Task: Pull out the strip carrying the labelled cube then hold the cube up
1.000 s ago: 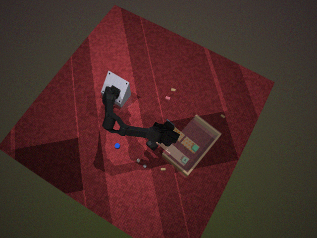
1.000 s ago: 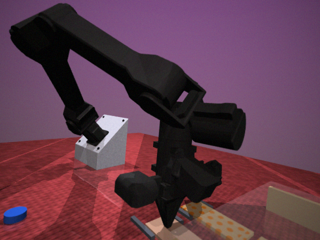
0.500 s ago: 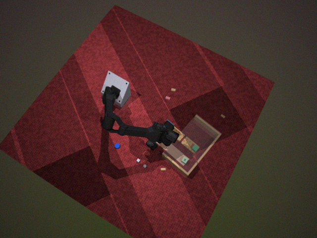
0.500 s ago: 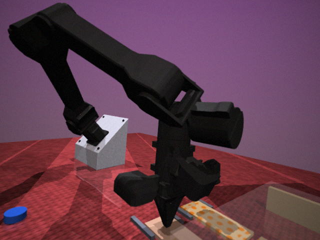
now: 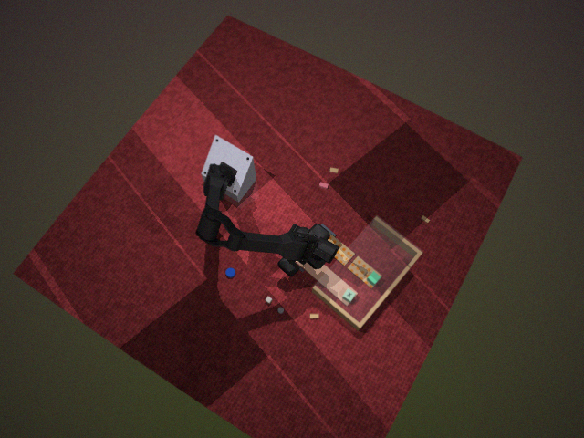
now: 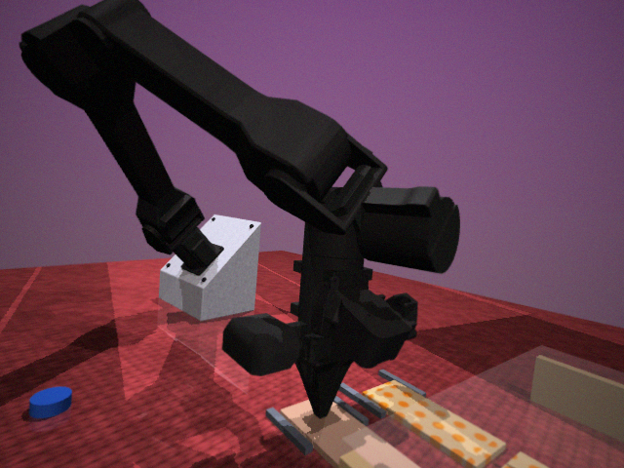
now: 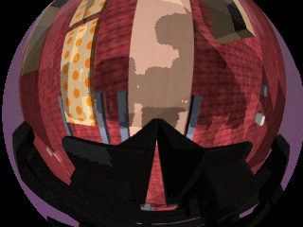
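We take the walled enclosure as our landmark; a clear cover spans part of it. Inside the enclosure, beneath the cover, we find the labelled cube, pale green with a dark mark, on the far end of the plain pinkish strip. This strip shows no break along its visible length and reaches out through the enclosure's open side. There, over its outer end, we observe the gripper pointing down, fingertips together and nothing held between them; we cannot tell whether the tips touch the strip. Beside it lies a second strip, orange-spotted, whose near piece and far piece are separated by a gap. An unmarked green cube sits on the far piece, within the enclosure. We note grey rails flanking both strips at the enclosure's open side, and a blue disc well apart from the enclosure, on its open side.
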